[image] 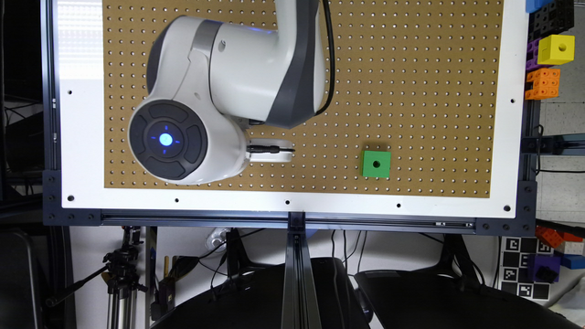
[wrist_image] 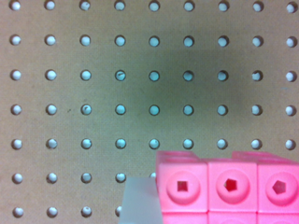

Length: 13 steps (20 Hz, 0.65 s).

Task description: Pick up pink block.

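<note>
The white Franka arm [image: 219, 87] is reaching over the brown pegboard [image: 411, 68], its blue status light glowing. Its white gripper part [image: 270, 150] is sitting low over the board. A green cube with a round hole [image: 376, 164] is resting well apart, toward the exterior view's right. Yellow [image: 555, 49] and orange [image: 542, 83] blocks are lying beyond the white frame [image: 292, 203].

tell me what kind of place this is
Probably a robotics lab test bench: a white robot arm over a pegboard on an aluminium frame, a tripod below, and printed marker tags at the side.
</note>
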{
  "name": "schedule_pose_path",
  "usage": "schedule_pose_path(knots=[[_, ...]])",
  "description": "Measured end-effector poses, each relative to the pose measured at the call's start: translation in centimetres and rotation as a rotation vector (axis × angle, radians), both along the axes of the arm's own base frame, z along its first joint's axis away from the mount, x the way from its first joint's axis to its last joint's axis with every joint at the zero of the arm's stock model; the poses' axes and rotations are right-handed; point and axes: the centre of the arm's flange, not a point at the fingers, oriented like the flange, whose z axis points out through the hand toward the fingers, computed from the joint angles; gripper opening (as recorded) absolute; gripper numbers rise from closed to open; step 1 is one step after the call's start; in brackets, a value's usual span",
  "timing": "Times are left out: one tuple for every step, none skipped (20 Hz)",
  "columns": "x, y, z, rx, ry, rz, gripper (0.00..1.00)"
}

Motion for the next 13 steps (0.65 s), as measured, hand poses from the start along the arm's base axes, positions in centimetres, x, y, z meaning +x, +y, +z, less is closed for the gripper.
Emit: schedule_pose_path(knots=[[0.0,0.0,0.1,0.0,0.0,0.0,0.0],[0.0,0.0,0.2,0.0,-0.001,0.0,0.0],[0.0,0.0,0.3,-0.001,-0.002,0.0,0.0],[0.0,0.0,0.7,-0.001,-0.005,0.0,0.0],[0.0,0.0,0.9,-0.001,-0.005,0.0,0.0],[0.0,0.0,1.2,-0.002,-0.005,0.0,0.0],[-0.1,0.0,1.5,-0.002,-0.005,0.0,0.0],[-0.1,0.0,1.7,-0.002,-0.004,0.0,0.0],[-0.1,0.0,1.8,-0.002,-0.004,0.0,0.0],[-0.1,0.0,1.9,-0.002,-0.004,0.0,0.0],[-0.1,0.0,1.9,-0.002,-0.004,0.0,0.0],[-0.1,0.0,1.9,-0.002,-0.004,0.0,0.0],[-0.1,0.0,1.9,-0.002,-0.004,0.0,0.0]])
